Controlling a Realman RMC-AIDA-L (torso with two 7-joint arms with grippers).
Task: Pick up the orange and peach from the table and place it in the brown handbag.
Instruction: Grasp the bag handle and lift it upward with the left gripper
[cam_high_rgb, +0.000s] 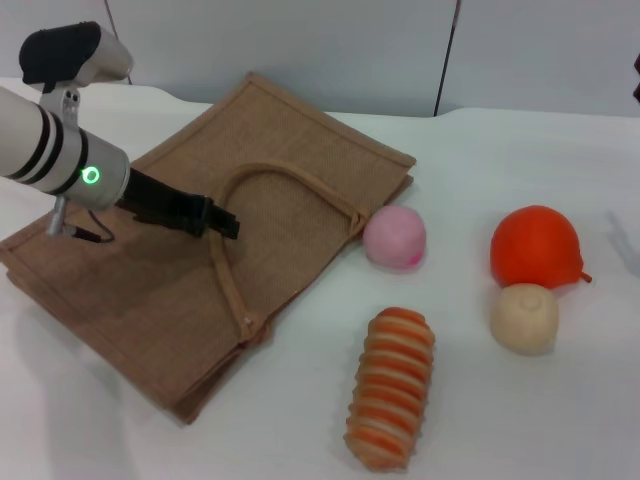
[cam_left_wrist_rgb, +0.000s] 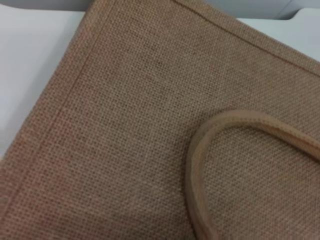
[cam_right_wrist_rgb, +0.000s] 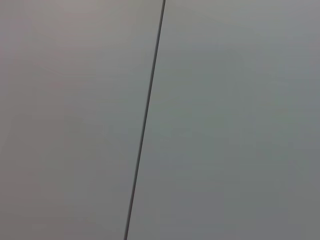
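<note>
The brown handbag (cam_high_rgb: 200, 240) lies flat on the table at the left, one looped strap handle (cam_high_rgb: 290, 175) on top. It fills the left wrist view (cam_left_wrist_rgb: 125, 125), with the strap (cam_left_wrist_rgb: 200, 150) curving across it. My left gripper (cam_high_rgb: 222, 221) hovers low over the bag, right by the strap. The pink peach (cam_high_rgb: 394, 238) sits on the table just off the bag's right corner. The glossy red-orange orange (cam_high_rgb: 535, 246) sits farther right. My right gripper is out of view; its wrist view shows only a grey wall (cam_right_wrist_rgb: 225, 125).
A pale beige ball (cam_high_rgb: 524, 317) touches the orange's near side. An orange-and-cream striped ridged roll (cam_high_rgb: 392, 386) lies in front of the peach. The white table (cam_high_rgb: 560, 420) runs back to the grey wall (cam_high_rgb: 350, 50).
</note>
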